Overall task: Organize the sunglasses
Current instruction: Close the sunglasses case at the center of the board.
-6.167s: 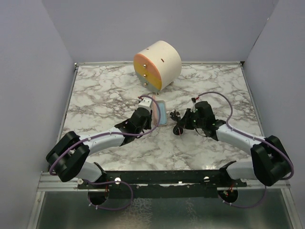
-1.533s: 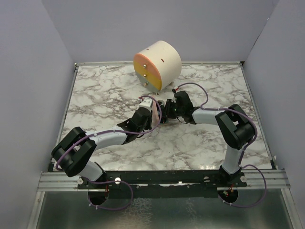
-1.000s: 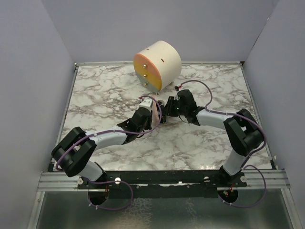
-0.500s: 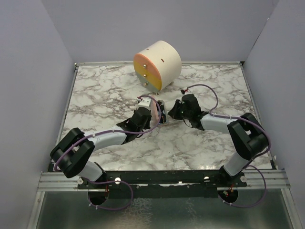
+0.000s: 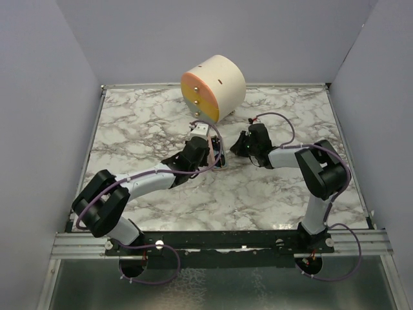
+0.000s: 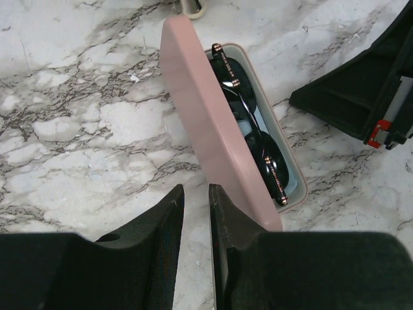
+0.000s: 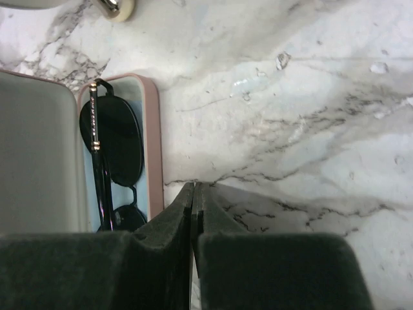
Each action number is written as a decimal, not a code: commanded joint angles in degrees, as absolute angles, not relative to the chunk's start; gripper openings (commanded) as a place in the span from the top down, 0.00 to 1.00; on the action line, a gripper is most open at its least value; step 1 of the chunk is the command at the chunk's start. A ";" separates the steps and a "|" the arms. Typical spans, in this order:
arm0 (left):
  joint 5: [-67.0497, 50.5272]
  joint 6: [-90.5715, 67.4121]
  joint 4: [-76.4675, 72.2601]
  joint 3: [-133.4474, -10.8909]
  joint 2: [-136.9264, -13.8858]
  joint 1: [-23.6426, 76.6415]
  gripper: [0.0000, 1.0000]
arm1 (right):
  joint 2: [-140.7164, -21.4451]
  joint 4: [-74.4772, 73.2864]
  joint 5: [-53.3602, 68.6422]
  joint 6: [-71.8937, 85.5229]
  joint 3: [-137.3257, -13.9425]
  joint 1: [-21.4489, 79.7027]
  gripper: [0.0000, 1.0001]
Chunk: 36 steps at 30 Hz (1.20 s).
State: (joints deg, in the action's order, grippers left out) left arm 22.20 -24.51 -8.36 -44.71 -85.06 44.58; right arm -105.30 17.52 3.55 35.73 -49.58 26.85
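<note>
Right wrist: right gripper [image 7: 194, 188] closed, empty; left gripper [image 6: 193, 192] seemingly ajar.

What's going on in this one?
The sunglasses lie folded inside the open pink case on the marble table. The left gripper sits at the near end of the upright lid, its jaws slightly apart with nothing visible between them. The right gripper is shut and empty, just beside the case's rim. The lid is not yet closed.
</note>
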 commanded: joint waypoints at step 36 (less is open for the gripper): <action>24.03 -25.33 -3.61 -53.04 -88.76 45.82 0.80 | -113.17 21.46 13.26 32.87 -53.41 28.21 0.99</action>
State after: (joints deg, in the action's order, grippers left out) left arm 22.17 -23.81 -7.07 -50.35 -90.85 45.50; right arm -111.37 23.70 13.15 34.11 -52.56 27.38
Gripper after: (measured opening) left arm 0.196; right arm 0.012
